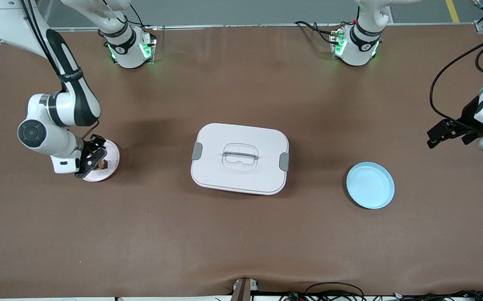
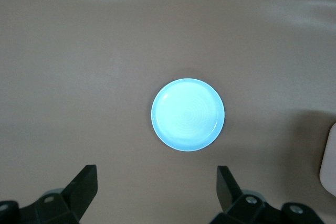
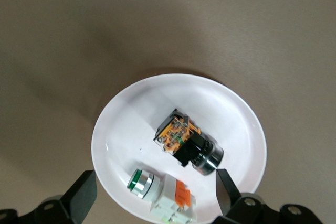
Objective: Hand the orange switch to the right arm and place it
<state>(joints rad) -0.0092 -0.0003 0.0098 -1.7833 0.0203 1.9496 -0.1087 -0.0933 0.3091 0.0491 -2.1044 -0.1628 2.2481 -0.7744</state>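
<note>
The orange switch (image 3: 186,142), a small black boxy part with an orange centre and a metal collar, lies on its side on a white plate (image 3: 121,114). In the front view it shows on that plate (image 1: 112,152) toward the right arm's end of the table, partly hidden by the hand. My right gripper (image 3: 155,187) hovers just over the plate, open and empty; it also shows in the front view (image 1: 90,161). My left gripper (image 1: 446,133) is open and empty, up over the table at the left arm's end; it also shows in the left wrist view (image 2: 157,179).
A white-green part with an orange tip (image 3: 160,192) lies beside the switch on the same plate. A white lidded box (image 1: 240,158) stands mid-table. A light blue plate (image 1: 370,185) sits toward the left arm's end and shows in the left wrist view (image 2: 187,114).
</note>
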